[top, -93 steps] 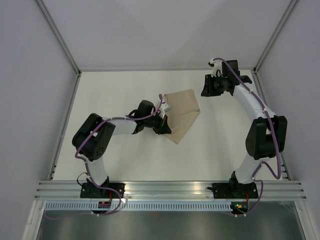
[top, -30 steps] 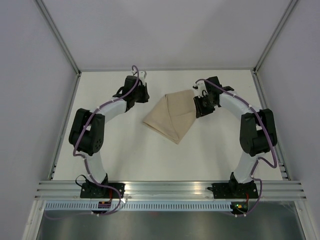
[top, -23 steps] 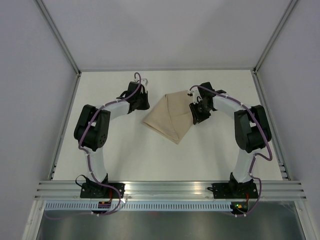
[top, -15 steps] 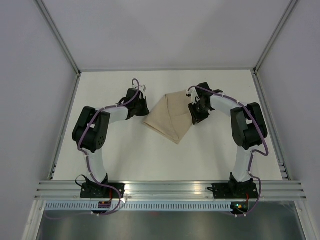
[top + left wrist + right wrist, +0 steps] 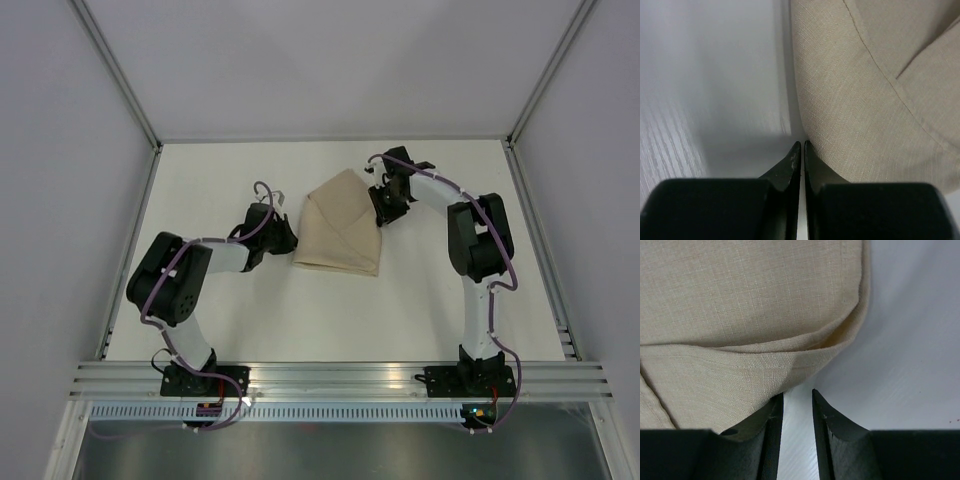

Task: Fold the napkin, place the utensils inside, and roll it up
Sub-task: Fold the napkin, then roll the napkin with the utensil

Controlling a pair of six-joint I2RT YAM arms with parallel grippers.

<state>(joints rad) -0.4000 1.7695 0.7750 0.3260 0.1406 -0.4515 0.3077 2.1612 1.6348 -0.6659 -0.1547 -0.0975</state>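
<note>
The napkin [image 5: 340, 225] lies folded on the white table, a beige shape with a straight lower edge and a point at the top. My left gripper [image 5: 288, 240] sits low at its left lower edge; in the left wrist view the jaws [image 5: 800, 144] stand shut with nothing between them, the napkin [image 5: 865, 100] just to their right. My right gripper [image 5: 380, 210] is at the napkin's upper right edge. In the right wrist view it [image 5: 796, 395] is open over bare table, and the layered napkin edge [image 5: 740, 315] overlaps its left fingertip [image 5: 776, 405]. The utensils are out of view.
The white table [image 5: 250, 310] is bounded by grey walls left, right and behind. A metal rail [image 5: 340, 378] runs along the near edge, where both arm bases are bolted.
The napkin has turned and shifted, so its lower edge now lies flat. My left gripper came down from the back to its left lower edge and shut. My right gripper came down at the right edge.
</note>
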